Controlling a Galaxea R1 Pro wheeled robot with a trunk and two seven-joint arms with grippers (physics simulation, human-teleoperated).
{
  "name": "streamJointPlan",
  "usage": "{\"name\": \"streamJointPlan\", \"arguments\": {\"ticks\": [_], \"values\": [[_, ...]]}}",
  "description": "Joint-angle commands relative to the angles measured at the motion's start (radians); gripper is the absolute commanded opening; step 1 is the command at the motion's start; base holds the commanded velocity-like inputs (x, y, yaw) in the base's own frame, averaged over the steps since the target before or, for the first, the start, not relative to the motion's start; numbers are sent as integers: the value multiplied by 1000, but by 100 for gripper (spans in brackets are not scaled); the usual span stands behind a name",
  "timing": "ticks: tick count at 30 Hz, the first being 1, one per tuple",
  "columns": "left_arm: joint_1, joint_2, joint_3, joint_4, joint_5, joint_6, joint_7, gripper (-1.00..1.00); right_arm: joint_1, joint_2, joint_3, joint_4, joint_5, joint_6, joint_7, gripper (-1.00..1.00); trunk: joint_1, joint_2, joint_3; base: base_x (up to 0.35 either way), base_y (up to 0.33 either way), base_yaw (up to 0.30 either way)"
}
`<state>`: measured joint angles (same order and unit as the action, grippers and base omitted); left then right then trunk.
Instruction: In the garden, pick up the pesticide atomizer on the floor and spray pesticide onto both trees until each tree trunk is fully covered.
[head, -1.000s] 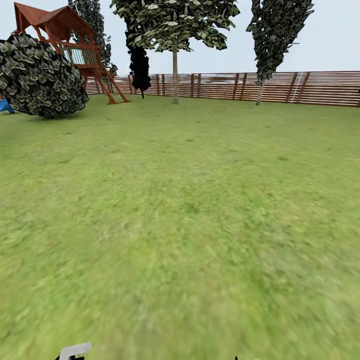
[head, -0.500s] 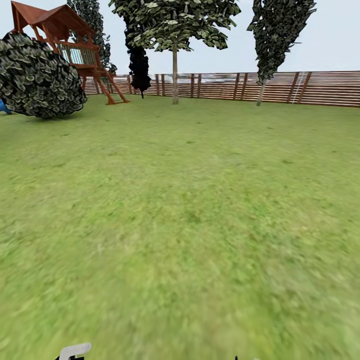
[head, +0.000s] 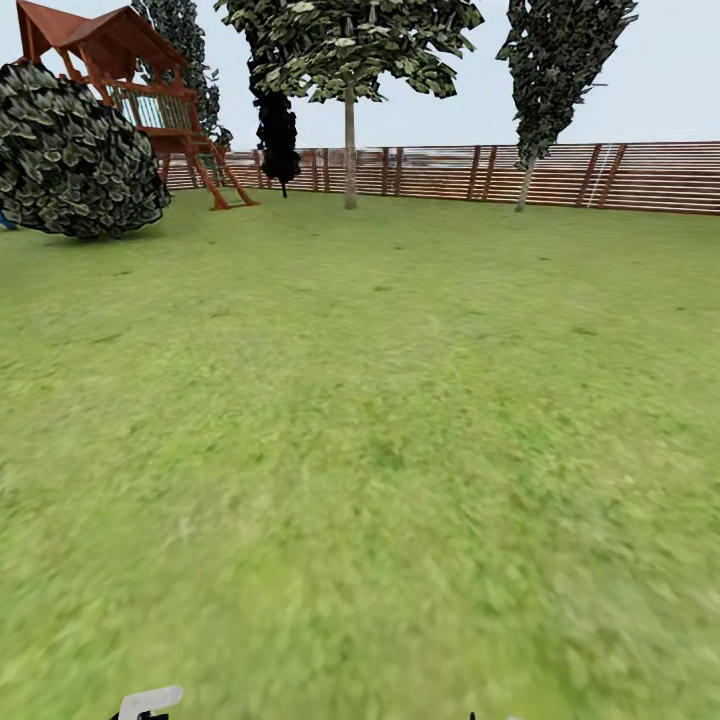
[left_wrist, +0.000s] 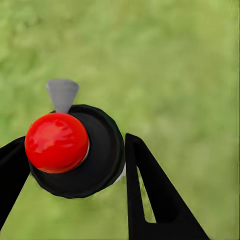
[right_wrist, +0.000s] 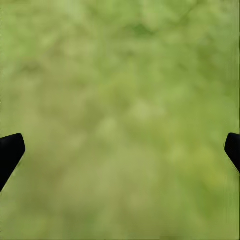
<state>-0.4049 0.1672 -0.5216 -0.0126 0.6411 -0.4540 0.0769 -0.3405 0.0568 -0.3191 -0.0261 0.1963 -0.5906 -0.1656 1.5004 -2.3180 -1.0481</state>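
Across the lawn (head: 380, 420), a brown slatted fence (head: 560, 178) closes off the far side, with a slender pale-trunked tree (head: 350, 150) standing in front of it near the middle and a narrower dark-leaved tree (head: 540, 90) further right. To the far left sits a big round shrub (head: 75, 155), and behind it a red-brown wooden playhouse (head: 130, 90) on stilts with a ladder; a very dark, almost black tree (head: 277, 125) rises between the playhouse and the pale-trunked tree. None of these trunks is thick or mottled, so whether either is one of the trees to be sprayed cannot be told. At the bottom edge of the head view, left of centre, a light-grey cap (head: 150, 702) pokes up: the top of the atomizer. In the left wrist view the atomizer (left_wrist: 82, 155) is seen from above, its dark round top with a red dome and a grey nozzle pointing away, and the left gripper (left_wrist: 75, 165) has its two black fingers (left_wrist: 150, 195) pressed against either side of it, pinching it over blurred grass. In the right wrist view the right gripper (right_wrist: 120, 150) shows just two black fingertips (right_wrist: 9, 152) at opposite edges, spread wide with nothing between them but grass.
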Motion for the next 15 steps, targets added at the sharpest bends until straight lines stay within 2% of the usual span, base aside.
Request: {"name": "streamJointPlan", "arguments": {"ticks": [1, 15], "values": [[0, 0, 0, 0, 0, 0, 0, -100, 0, 0, 0, 0, 0, 0, 0, 100, 0, 0, 0, 339, 0, 0], [0, -1, 0, 0, 0, 0, 0, -100, 0, 0, 0, 0, 0, 0, 0, 100, 0, 0, 0, 339, 0, 0]]}}
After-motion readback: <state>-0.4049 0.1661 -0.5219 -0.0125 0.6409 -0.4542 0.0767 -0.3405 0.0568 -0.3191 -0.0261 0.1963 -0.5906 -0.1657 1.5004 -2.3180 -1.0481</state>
